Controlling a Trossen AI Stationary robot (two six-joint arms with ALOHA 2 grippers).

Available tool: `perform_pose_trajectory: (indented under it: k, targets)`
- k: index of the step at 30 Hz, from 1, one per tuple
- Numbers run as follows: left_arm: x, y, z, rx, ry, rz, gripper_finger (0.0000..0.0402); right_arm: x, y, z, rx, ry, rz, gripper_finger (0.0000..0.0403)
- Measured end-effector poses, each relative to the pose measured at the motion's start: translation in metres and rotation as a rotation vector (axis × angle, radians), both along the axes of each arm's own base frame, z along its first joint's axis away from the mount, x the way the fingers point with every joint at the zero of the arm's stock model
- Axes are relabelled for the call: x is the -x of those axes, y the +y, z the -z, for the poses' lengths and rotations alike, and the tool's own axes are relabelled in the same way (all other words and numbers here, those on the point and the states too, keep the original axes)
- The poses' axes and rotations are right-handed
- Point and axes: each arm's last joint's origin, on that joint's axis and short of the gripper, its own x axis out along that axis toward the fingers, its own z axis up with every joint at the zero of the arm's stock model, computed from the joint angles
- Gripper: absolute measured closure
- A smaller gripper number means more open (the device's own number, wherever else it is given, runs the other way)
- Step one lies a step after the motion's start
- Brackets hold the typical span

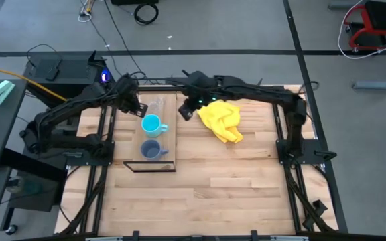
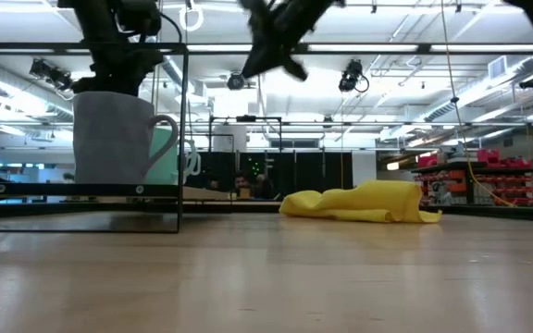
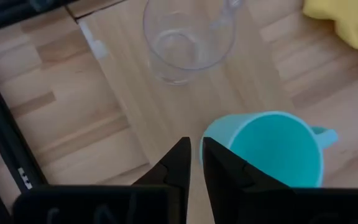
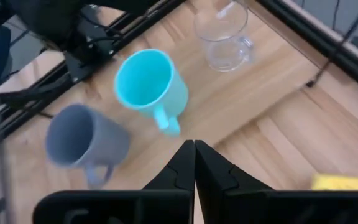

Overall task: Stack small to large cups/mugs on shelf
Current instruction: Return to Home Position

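On the shelf (image 1: 168, 152) stand three in a row: the glass (image 1: 155, 107) at the back, a mug (image 1: 151, 124) in the middle, a second mug (image 1: 151, 149) in front. The cloth (image 1: 223, 120) lies on the bench (image 1: 233, 181), right of the shelf.

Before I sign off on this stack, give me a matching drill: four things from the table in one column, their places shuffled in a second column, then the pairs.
Things
1. clear glass cup
2. cyan mug
3. dark blue-grey mug
4. yellow cloth

Places
A. middle of the row on the shelf
B. on the tabletop, off the shelf, beside the right gripper
C. end of the row nearest the low camera
D. far end of the row, next to the left gripper

Pairs: 1-D, 2-A, 3-C, 4-B
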Motion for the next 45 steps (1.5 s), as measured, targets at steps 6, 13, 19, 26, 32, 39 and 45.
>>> perform_pose_trajectory:
  k: [6,13,19,26,32,39,45]
  targets:
    - [0.003,-0.009,-0.011,-0.054,-0.067,0.047,0.0361,0.046,0.039,-0.047,0.084,0.037,0.068,0.0392]
    - [0.018,-0.030,-0.047,-0.114,-0.240,0.048,0.0358,0.102,0.079,-0.086,0.161,0.050,0.185,0.0391]
    - [0.025,-0.047,-0.078,-0.149,-0.406,0.048,0.0359,0.143,0.105,-0.100,0.172,0.084,0.255,0.0393]
    - [0.019,-0.058,-0.093,-0.098,-0.591,0.008,0.0364,0.188,0.139,-0.093,0.133,0.064,0.213,0.0393]
    - [0.011,-0.074,-0.097,-0.030,-0.654,0.062,0.0358,0.235,0.160,-0.088,0.042,-0.097,0.122,0.0393]
    - [0.007,-0.090,-0.096,0.029,-0.651,0.169,0.0360,0.269,0.174,-0.103,0.048,-0.295,-0.139,0.0393]
    - [0.002,-0.107,-0.102,0.069,-0.725,0.270,0.0361,0.280,0.180,-0.106,0.071,-0.312,-0.245,0.0390]
